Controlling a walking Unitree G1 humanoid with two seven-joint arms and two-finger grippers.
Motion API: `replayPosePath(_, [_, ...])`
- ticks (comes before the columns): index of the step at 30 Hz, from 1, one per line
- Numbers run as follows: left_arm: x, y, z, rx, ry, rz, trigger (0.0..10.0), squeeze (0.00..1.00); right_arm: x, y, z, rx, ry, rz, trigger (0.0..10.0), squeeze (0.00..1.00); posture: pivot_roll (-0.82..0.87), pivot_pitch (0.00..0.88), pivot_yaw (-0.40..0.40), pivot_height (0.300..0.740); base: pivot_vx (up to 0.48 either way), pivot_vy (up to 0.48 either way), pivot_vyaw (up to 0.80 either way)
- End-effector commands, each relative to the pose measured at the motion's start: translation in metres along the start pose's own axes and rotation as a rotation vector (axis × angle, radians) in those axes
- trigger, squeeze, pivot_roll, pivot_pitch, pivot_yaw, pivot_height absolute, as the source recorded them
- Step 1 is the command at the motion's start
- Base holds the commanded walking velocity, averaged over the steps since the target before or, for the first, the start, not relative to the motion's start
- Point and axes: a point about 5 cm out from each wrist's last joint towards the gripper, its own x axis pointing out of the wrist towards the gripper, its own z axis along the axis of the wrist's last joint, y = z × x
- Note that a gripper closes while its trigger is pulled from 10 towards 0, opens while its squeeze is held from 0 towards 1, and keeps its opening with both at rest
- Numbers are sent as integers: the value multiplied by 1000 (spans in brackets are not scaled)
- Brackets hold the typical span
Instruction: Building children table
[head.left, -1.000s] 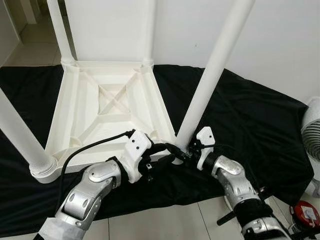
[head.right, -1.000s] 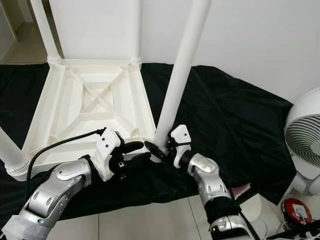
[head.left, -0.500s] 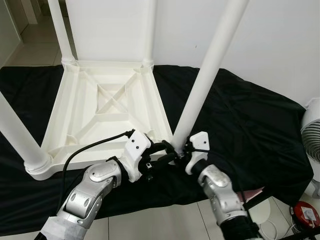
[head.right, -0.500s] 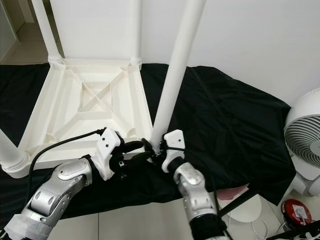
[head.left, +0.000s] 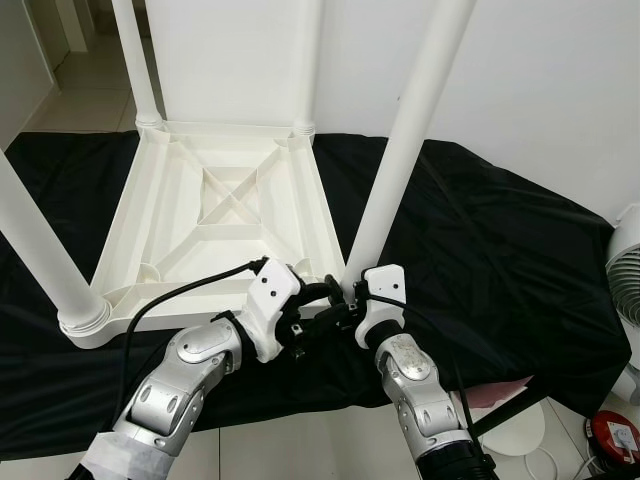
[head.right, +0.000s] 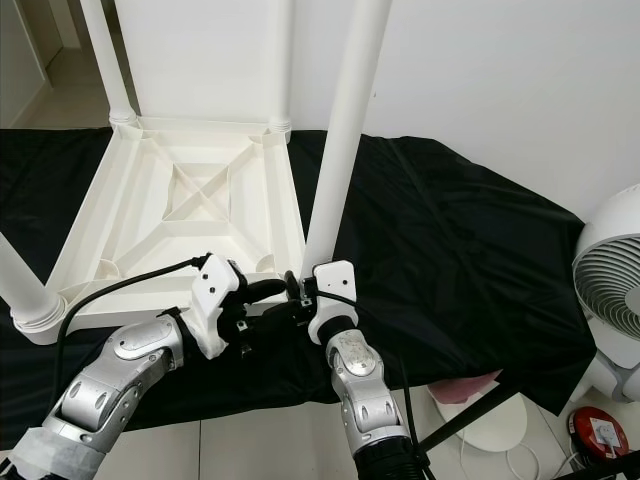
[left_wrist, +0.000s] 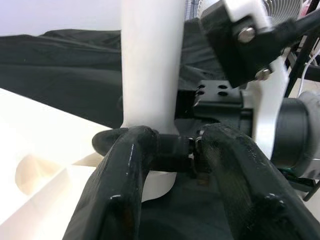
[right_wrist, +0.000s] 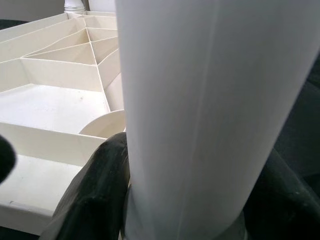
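Three legs already stand in the upturned white table (head.left: 215, 215), while the right gripper (head.left: 352, 300) clasps the fourth leg (head.left: 400, 150) at its corner socket, the left gripper (head.left: 325, 305) part-open just beside it.

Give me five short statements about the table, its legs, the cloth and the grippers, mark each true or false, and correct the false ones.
1. The white table lies upside down on a black cloth. True.
2. The right gripper has its fingers around the base of the near right leg. True.
3. The cloth under the table is red. False: it is black.
4. The left gripper holds a screwdriver far from the table. False: it sits at the table's near right corner, beside the right gripper, and no tool shows in it.
5. A white fan stands at the right, beyond the cloth's edge. True.
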Motion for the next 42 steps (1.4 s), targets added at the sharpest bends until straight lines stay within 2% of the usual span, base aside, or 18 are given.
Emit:
replayPosePath(1, [3, -2, 1, 23, 3, -45, 10000, 0, -2, -2, 11, 12, -51, -18, 10000, 847, 86, 0, -97, 740, 0, 0, 0])
replayPosePath(2, [3, -2, 1, 23, 3, -45, 10000, 0, -2, -2, 11, 12, -51, -18, 10000, 847, 86, 0, -97, 740, 0, 0, 0])
replayPosePath(3, [3, -1, 1, 35, -4, -35, 10000, 0, -4, -1, 13, 24, -68, 3, 10000, 1000, 83, 0, -99, 740, 0, 0, 0])
replayPosePath(8, [5, 3, 4, 65, -29, 23, 10000, 0, -8, -4, 19, 25, -113, 9, 10000, 1000, 77, 0, -100, 740, 0, 0, 0])
replayPosePath(12, [6, 12, 6, 89, -48, 97, 10000, 0, -16, -17, 23, -26, -147, -39, 10000, 1000, 76, 0, -103, 740, 0, 0, 0])
replayPosePath(13, [6, 14, 6, 98, -52, 120, 10000, 0, -19, -20, 22, -28, -148, -48, 10000, 0, 76, 0, -106, 740, 0, 0, 0])
replayPosePath(17, [6, 18, 3, 115, -49, 178, 10000, 0, -34, -34, 19, -31, -141, -90, 10000, 0, 77, 0, -113, 740, 0, 0, 0])
replayPosePath(23, [4, 18, 1, 132, -35, 187, 10000, 0, -41, -39, 15, -46, -122, -103, 10000, 0, 77, 0, -113, 740, 0, 0, 0])
replayPosePath(26, [2, 19, -6, 169, 7, 186, 10000, 0, -45, -44, 10, 24, -105, -104, 10000, 0, 76, 0, -111, 740, 0, 0, 0])
replayPosePath(29, [1, 20, -7, 181, 21, 184, 10000, 0, -46, -43, 8, 35, -94, -99, 10000, 0, 75, 0, -107, 740, 0, 0, 0])
replayPosePath(31, [2, 26, -15, 203, 103, 202, 10000, 0, -49, -38, 2, 2, -63, -59, 10000, 0, 81, 1, -112, 740, 0, 0, 0])
replayPosePath(33, [2, 26, -15, 203, 103, 202, 10000, 0, -49, -38, 2, 2, -63, -59, 10000, 0, 81, 1, -112, 740, 0, 0, 0])
replayPosePath(34, [3, 29, -20, 225, 152, 220, 10000, 0, -52, -35, -2, -21, -53, -23, 10000, 0, 80, 4, -111, 740, 0, 0, 0])
replayPosePath(36, [3, 32, -24, 234, 185, 234, 10000, 0, -55, -35, -4, -34, -49, -10, 10000, 0, 77, 7, -111, 740, 0, 0, 0])
replayPosePath(42, [5, 38, -29, 246, 231, 263, 10000, 0, -71, -48, -12, -40, -37, -24, 10000, 0, 68, 19, -107, 740, 0, 0, 0])
